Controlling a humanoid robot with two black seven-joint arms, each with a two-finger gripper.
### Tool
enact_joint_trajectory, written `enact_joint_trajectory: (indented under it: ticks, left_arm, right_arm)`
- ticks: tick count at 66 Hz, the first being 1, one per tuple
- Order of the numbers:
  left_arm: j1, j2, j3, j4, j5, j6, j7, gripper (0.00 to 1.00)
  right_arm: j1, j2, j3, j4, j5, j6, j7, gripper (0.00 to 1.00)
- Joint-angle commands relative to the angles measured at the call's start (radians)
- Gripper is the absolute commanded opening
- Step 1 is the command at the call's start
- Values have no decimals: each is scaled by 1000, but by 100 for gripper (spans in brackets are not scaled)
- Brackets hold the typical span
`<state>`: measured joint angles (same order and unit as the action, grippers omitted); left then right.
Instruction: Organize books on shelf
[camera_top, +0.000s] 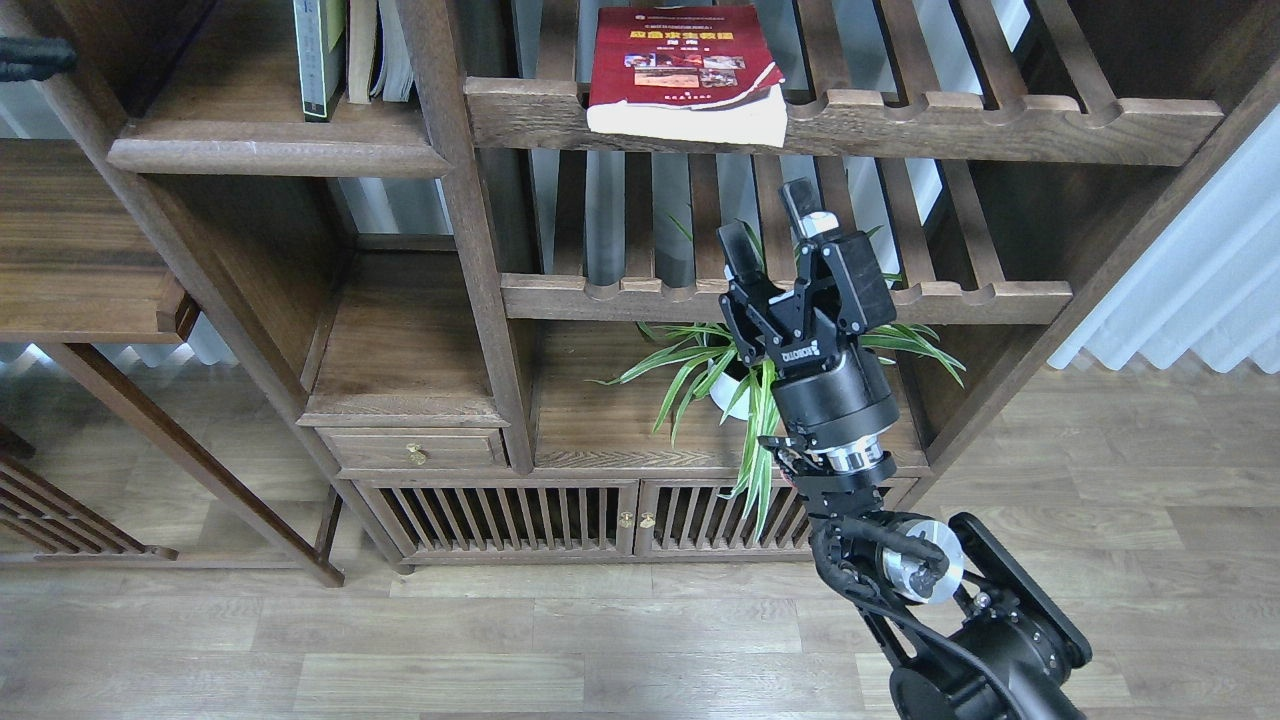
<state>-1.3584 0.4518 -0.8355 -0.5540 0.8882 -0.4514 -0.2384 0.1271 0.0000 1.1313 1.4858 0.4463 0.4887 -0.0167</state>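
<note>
A furnished living room or study in a home — indicated by the dark wooden display cabinet (420, 330) with open compartments, a brass-knobbed drawer (415, 450) and slatted lower doors (560, 518). A potted spider plant (730, 375) stands on a middle ledge; white curtains (1200, 290) hang at far right — pale wood-plank flooring (400, 640) lies nearest.
</note>
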Motion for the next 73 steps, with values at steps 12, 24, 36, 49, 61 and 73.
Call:
enact_joint_trajectory:
  ticks: [12, 24, 36, 49, 61, 73]
  left_arm:
    - [4, -51, 1, 97, -32, 74, -30, 1]
    - [4, -105, 3, 140, -81, 145, -13, 2]
    - [-4, -137, 27, 177, -107, 177, -10, 2]
    - [-7, -171, 32, 189, -109, 195, -21, 11]
    - [-19, -183, 35, 174, -109, 272, -19, 54]
    - [-18, -168, 35, 105, -109, 307, -13, 83]
  right_arm:
    - [3, 0, 1, 2, 5, 0, 3, 88]
    - [11, 0, 1, 2, 5, 0, 3, 87]
    - [9, 0, 1, 7, 5, 0, 9, 87]
    - [9, 0, 1, 7, 5, 0, 9, 87]
    - [9, 0, 2, 8, 5, 0, 9, 87]
    - [5, 0, 2, 10, 5, 0, 9, 87]
